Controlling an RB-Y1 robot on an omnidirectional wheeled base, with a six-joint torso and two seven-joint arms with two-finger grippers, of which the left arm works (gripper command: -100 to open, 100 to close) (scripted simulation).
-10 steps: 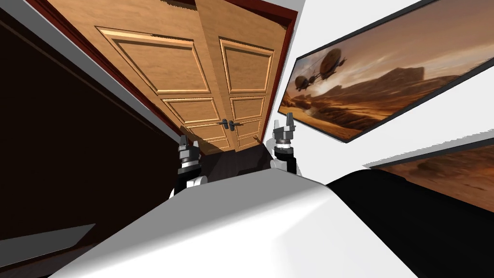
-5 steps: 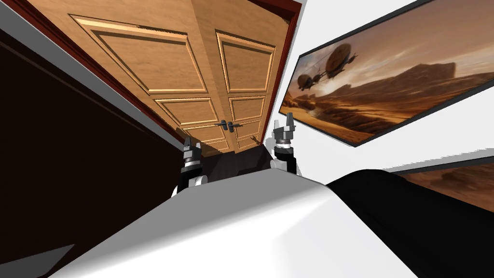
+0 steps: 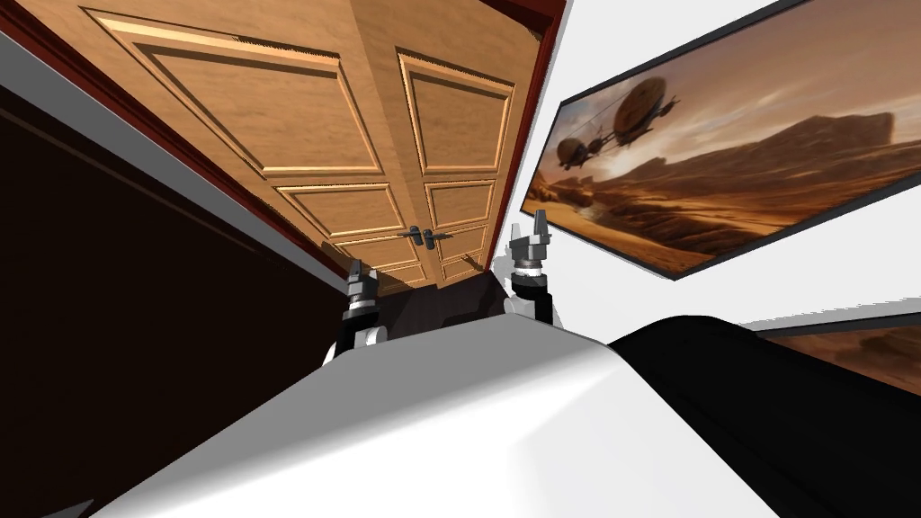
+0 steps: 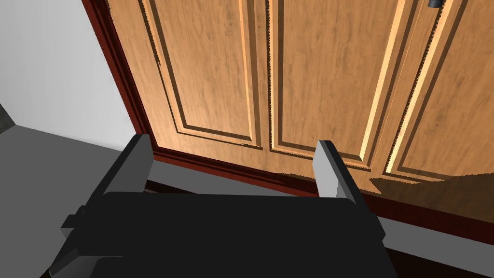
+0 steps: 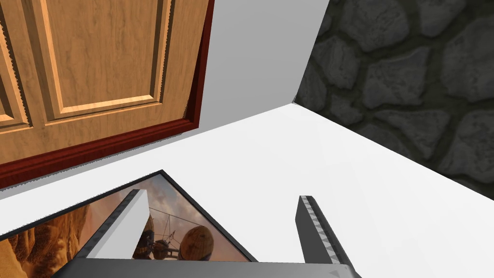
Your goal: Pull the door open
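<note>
The wooden double door (image 3: pixel 360 135) appears shut ahead of us, its dark lever handles (image 3: pixel 423 236) at the seam, far of and between our arms. Our left gripper (image 3: pixel 358 270) faces the lower panels, fingers spread and empty. Our right gripper (image 3: pixel 532 230), likewise spread and empty, points off right toward the painting (image 3: pixel 719 153). Neither lines up with a handle, so closing now would catch nothing. We judge the risks to be blades scraping the panel, slipping off the thin lever, or the leaf swinging into us.
</note>
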